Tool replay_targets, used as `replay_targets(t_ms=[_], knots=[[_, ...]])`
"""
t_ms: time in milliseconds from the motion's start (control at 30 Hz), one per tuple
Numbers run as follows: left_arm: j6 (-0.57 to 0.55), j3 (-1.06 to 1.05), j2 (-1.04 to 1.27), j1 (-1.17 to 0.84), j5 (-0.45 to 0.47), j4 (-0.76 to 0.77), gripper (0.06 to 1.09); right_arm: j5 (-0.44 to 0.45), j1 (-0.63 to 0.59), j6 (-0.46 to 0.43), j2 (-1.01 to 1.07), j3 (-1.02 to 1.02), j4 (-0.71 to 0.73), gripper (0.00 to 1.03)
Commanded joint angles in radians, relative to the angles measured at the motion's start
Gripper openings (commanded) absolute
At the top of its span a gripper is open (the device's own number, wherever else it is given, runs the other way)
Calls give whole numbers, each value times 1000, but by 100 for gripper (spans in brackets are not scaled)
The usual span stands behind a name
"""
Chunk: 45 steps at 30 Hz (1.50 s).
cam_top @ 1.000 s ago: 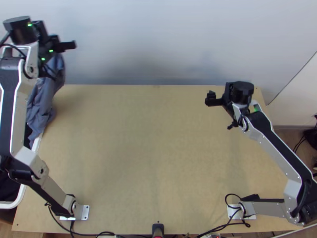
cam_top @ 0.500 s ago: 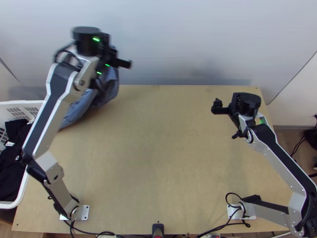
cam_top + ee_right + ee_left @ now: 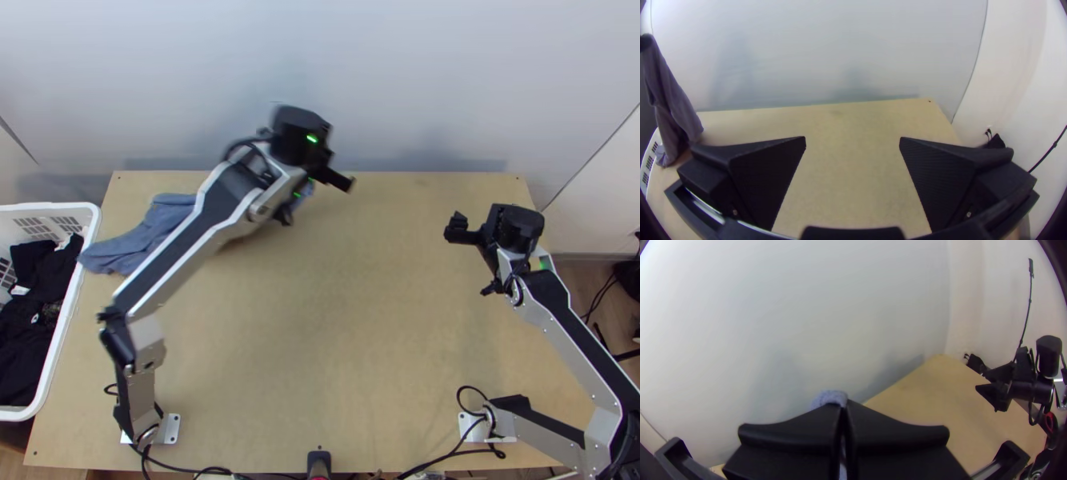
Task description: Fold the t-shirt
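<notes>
Top view: t-shirt (image 3: 152, 234) hanging off the left jaws, lower part crumpled on the bench (image 3: 360, 320), far left by the basket (image 3: 48, 209). Zero folds done.

Left wrist view: those jaws are clamped on it.

Right wrist view: right jaws wide open, empty. Spreading and all folding left, I reckon.

Robotics lab: 2 arms (image 3: 184, 238) w/ cables (image 3: 470, 389) on wood tbl (image 3: 360, 320)

Bright light is washing the wall (image 3: 818, 306) beyond the left jaws — soft shadows are smudging it, fisheye edges bending.
</notes>
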Motion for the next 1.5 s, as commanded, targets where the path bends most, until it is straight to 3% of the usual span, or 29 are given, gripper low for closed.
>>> replay_targets(t_ms=[0,567,800,900,933,1000,1033,1067,1100,1300,1467], knots=[[8,1,80,-124,-7,75,9,-1,-44,28,-42,-75,10,98],[120,44,237,-349,16,349,9,0,-136,73,-139,-230,31,98],[117,44,264,-400,82,335,9,-1,-222,67,-121,-261,40,98],[100,43,266,-412,157,283,10,-3,-256,65,-112,-262,42,98],[99,37,266,-417,182,266,20,-3,-268,63,-108,-262,46,98],[97,32,263,-420,217,225,68,-6,-284,62,-102,-265,82,98],[94,32,258,-420,231,200,88,-7,-290,60,-98,-267,100,98],[91,32,253,-420,236,170,100,-7,-294,57,-93,-267,117,98],[89,32,246,-420,262,138,104,-7,-296,56,-89,-267,128,98],[85,-26,186,-408,294,-14,104,-35,-296,62,-61,-248,132,98],[119,-81,114,-381,318,-246,104,-73,-296,59,-50,-236,132,98]])
